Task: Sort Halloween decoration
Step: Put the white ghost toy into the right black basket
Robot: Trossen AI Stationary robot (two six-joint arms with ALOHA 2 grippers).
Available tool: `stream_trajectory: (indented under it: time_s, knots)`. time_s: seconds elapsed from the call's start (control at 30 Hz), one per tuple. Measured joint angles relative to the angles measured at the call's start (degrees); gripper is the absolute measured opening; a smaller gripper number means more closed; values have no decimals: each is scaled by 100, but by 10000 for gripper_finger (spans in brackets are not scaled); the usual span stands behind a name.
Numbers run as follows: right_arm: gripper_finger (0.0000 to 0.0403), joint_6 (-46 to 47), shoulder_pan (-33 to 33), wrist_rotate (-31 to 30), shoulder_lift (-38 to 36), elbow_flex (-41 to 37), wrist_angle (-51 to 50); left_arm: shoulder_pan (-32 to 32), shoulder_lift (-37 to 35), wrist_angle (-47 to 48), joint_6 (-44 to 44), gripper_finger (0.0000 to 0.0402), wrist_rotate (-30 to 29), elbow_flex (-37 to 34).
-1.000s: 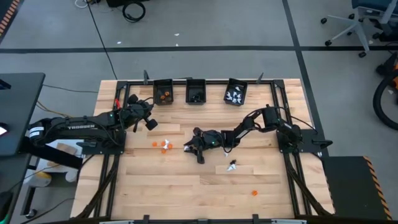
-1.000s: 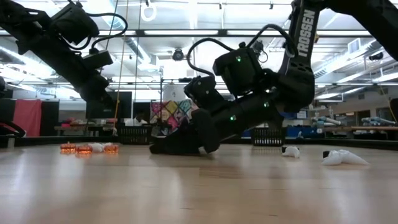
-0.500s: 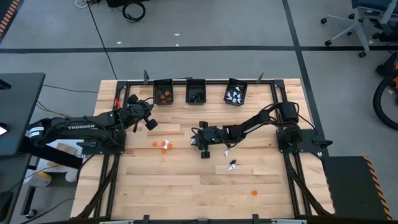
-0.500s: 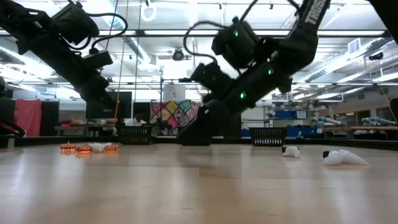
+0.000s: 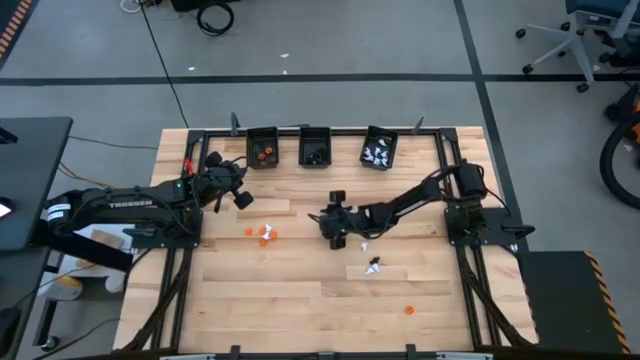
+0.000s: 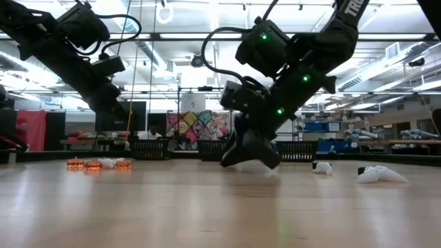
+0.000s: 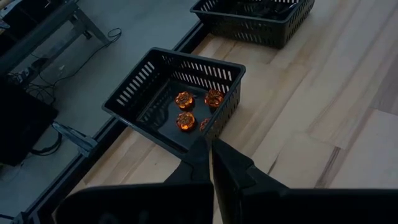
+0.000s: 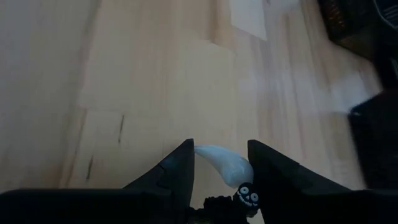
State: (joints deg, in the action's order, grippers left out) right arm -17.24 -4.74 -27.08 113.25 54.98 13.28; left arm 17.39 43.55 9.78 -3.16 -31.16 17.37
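Above mid-table, the right gripper [image 8: 219, 163] clasps a white ghost trinket [image 8: 225, 168]; the left gripper [image 7: 210, 152] is closed.

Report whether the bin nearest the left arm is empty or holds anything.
Not empty. The left wrist view shows the bin holding at least three orange trinkets on its floor; a fourth is partly hidden behind the wall.

Right gripper [image 5: 334, 233] low mid-table, fingers part-spread on something held between them; left gripper [image 5: 243, 199] shut, arm parked.
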Motion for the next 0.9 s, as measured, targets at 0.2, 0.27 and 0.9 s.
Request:
stream_trajectory:
  time_s: [0.2, 0.27, 0.9]
  knots:
    - [152, 217, -49, -134, 0, 2, -81, 0, 0, -2, 0, 0, 0, 0]
    - [159, 417, -22, -39, 0, 8, -116, 0, -1, -2, 2, 0, 1, 0]
    - [190, 1205, 248, 529, -24, 20, -269, 0, 0, -2, 4, 0, 0, 0]
